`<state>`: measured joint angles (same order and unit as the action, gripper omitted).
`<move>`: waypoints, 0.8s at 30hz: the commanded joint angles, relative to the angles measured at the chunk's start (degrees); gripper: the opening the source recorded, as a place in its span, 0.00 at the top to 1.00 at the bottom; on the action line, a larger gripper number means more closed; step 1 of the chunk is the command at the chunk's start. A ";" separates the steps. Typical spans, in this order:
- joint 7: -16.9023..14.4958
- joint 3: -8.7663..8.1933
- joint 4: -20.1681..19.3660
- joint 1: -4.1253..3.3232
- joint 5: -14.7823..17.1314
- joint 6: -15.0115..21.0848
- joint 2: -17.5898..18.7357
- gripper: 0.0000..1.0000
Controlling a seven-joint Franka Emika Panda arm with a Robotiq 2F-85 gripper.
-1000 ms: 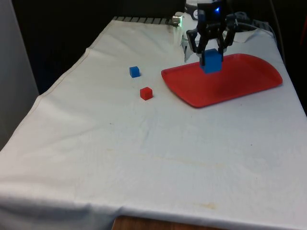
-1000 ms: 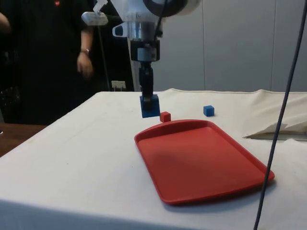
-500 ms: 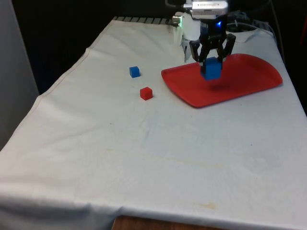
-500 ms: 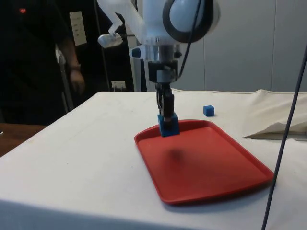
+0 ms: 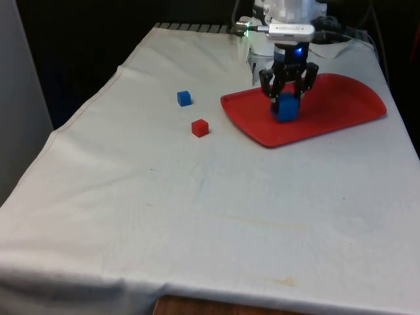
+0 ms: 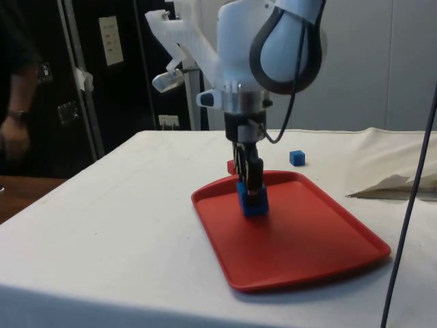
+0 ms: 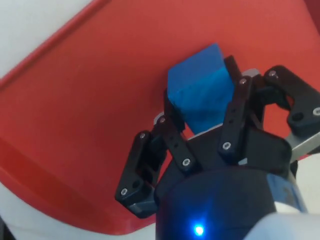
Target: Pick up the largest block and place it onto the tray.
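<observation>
Blue and boxy, the largest block [image 5: 286, 107] sits pinched between the black fingers [image 7: 172, 120] of the gripper [image 5: 287, 98] over the red tray [image 5: 348, 105], at or just above the tray floor. In the side view the block [image 6: 253, 202] appears to touch the tray [image 6: 300, 239] or hang a hair over it; the pictures do not settle which. The wrist view shows the two fingers clamped on opposite faces of the block [image 7: 201, 95], with red tray surface [image 7: 90, 100] all around it.

The gripper [image 6: 250, 179] points straight down from the white arm [image 6: 273, 48], a pose that keeps the block level and lets it land flat rather than on an edge. It stands over the part of the tray nearer the front view's left, inside the raised rim, so the block should stay put once freed.

Two smaller cubes lie on the white cloth [image 5: 164, 197], well apart from the tray: a small blue block [image 5: 184, 98] and, nearer the camera, a small red block [image 5: 200, 127]. Both are plainly smaller than the one in the grip, which bears out the choice.

Judging by the low position, the task is nearly done: what remains is to part the fingers and lift clear. The risk is a finger dragging the block as the arm rises. A person's hand [image 6: 13, 137] shows at the edge of the side view, away from the table.
</observation>
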<state>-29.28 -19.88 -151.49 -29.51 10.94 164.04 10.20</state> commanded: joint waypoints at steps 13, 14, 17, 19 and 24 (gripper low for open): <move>0.00 0.11 -0.06 0.23 0.11 0.86 -0.46 0.09; -0.80 0.74 -0.29 0.63 1.20 0.34 -1.26 0.09; -0.80 0.74 -0.23 0.63 1.20 0.29 -1.32 0.00; -0.80 0.74 -0.23 0.63 1.20 0.29 -1.32 0.00; -0.69 0.57 0.00 0.63 0.97 0.29 -0.97 0.00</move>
<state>-29.28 -19.77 -151.49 -29.22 11.06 164.90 9.74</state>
